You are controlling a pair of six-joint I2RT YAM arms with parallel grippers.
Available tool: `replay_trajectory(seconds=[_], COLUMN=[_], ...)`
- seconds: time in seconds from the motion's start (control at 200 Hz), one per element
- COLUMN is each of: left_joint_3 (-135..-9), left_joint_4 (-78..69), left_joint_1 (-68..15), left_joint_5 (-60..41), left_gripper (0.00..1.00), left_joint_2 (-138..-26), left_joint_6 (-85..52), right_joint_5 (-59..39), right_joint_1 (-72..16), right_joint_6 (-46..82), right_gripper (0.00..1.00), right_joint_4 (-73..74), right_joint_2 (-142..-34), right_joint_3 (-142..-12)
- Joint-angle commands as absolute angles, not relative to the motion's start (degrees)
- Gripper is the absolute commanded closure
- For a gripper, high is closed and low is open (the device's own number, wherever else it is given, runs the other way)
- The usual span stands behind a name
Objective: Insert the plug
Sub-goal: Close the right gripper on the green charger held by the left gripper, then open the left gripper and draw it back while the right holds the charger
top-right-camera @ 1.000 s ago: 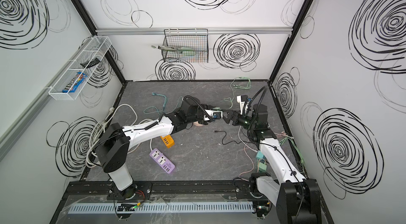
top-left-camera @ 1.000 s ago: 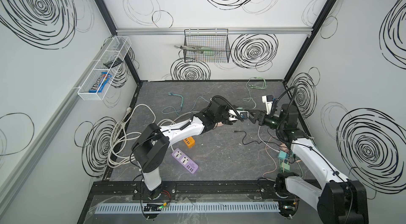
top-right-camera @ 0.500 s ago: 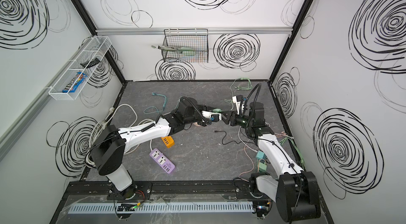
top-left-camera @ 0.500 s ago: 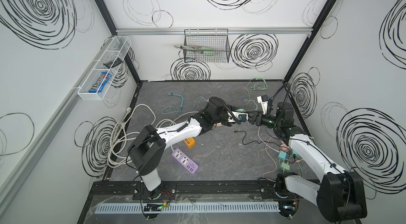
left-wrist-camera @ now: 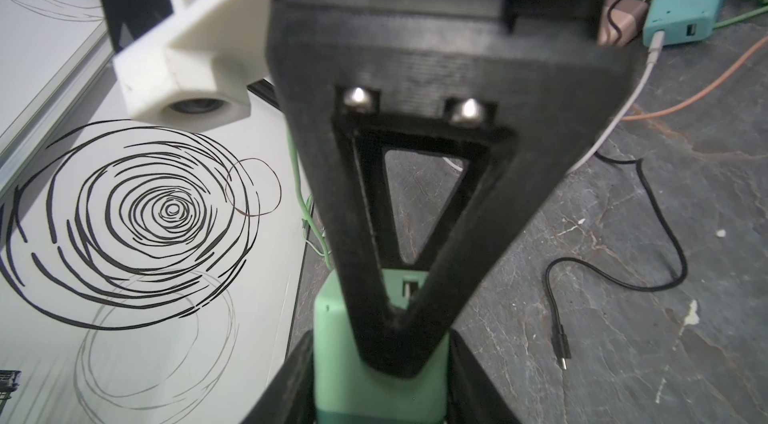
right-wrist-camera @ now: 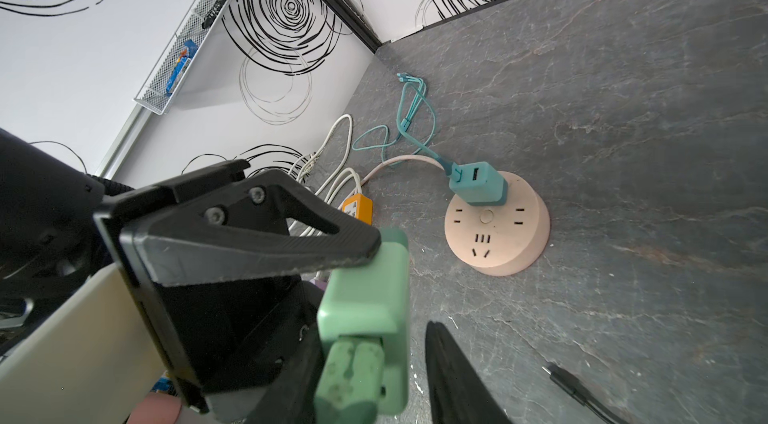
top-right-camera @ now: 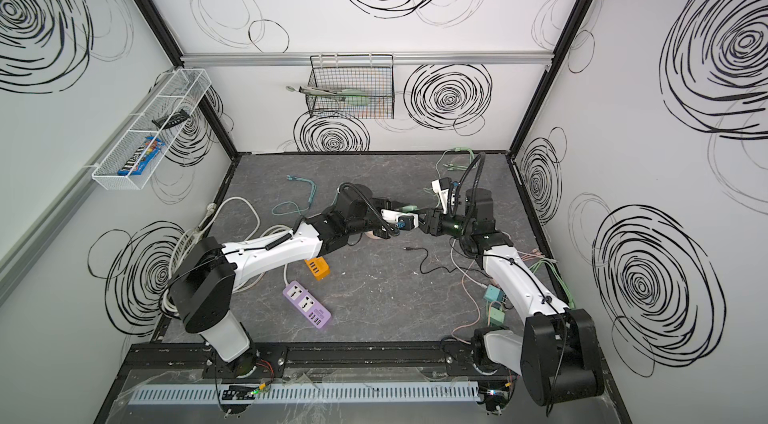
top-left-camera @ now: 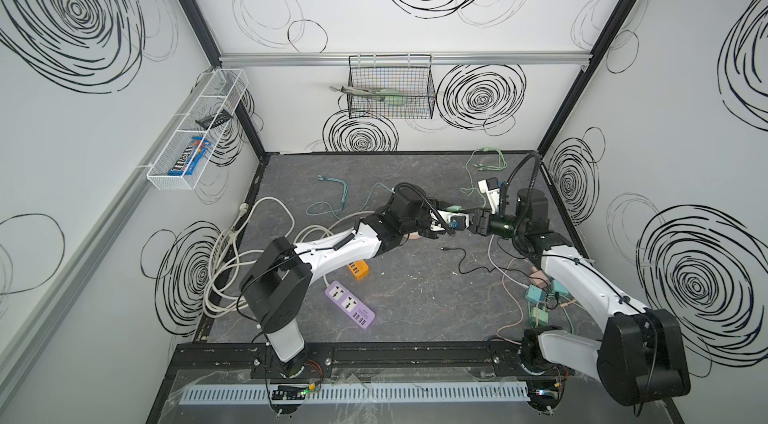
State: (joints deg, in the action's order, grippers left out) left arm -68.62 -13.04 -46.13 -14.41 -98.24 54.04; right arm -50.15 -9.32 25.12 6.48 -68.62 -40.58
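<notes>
green plug [right-wrist-camera: 365, 284]: off the worktop [top-left-camera: 415, 297], in the air where my 2 pincers meet, about 2 o'clock from the worktop's middle; a green cable [right-wrist-camera: 349, 384] sits in its end.
left pincer [left-wrist-camera: 381, 334]: mine, clenched on the green plug.
right pincer [right-wrist-camera: 370, 330]: jaws either side of the same plug, with a gap at 1 finger; I judge no grip yet.
done: plug lifted and offered for a hand-over.
left to do: take it over, line it up, push it home. The round pink socket [right-wrist-camera: 494, 243], near the middle, has free faces beside its teal charger [right-wrist-camera: 478, 185].
black wire basket [top-left-camera: 390, 89]: back wall, 12 o'clock; pale green items, unclear.
white wire tray [top-left-camera: 195, 131]: left wall, 10 o'clock; blue packet [top-left-camera: 189, 156] in the nearest compartment, dark item [top-left-camera: 214, 122] in the middle 1.
</notes>
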Motion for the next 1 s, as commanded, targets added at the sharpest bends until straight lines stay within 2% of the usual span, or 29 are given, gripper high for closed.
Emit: replay_trajectory(seconds=[0.0,0.06,0.15,0.335,0.57,0.775,0.84,0.996], left_joint_3=[-69.1,-69.0,-68.8,-68.8,-68.8,-69.0,-69.1,-69.4], left_joint_4=[-15.7,-15.5,-15.3,-14.9,-14.1,-13.2,-13.2,-13.7], left_joint_1=[-46.5,-46.5,-46.4,-46.3,-46.1,-45.9,-45.9,-45.8], left_joint_5=[-15.6,-15.7,-16.0,-16.0,-16.2,-16.6,-16.7,-16.2], left_gripper=[1.00,1.00,1.00,1.00,1.00,1.00,1.00,0.99], left_joint_2=[-96.6,-96.6,-96.4,-96.4,-96.4,-96.4,-96.3,-96.4], left_joint_6=[54.9,54.9,54.9,54.9,55.0,55.0,54.9,54.2], right_joint_5=[-51.1,-50.5,-49.9,-49.3,-48.7,-48.3,-48.7,-49.2], right_joint_1=[-9.9,-9.9,-9.9,-9.9,-9.9,-9.9,-10.0,-10.0], right_joint_6=[24.9,24.9,25.3,26.3,26.5,27.1,26.9,25.5], right_gripper=[0.64,0.69,0.69,0.59,0.63,0.55,0.59,0.75], right_joint_4=[6.9,6.7,7.6,8.7,9.0,9.4,9.5,9.5], right_joint_2=[-69.3,-69.4,-69.1,-69.0,-68.3,-68.2,-68.3,-68.0], right_joint_3=[-42.2,-42.3,-42.1,-42.1,-42.1,-42.1,-42.1,-41.9])
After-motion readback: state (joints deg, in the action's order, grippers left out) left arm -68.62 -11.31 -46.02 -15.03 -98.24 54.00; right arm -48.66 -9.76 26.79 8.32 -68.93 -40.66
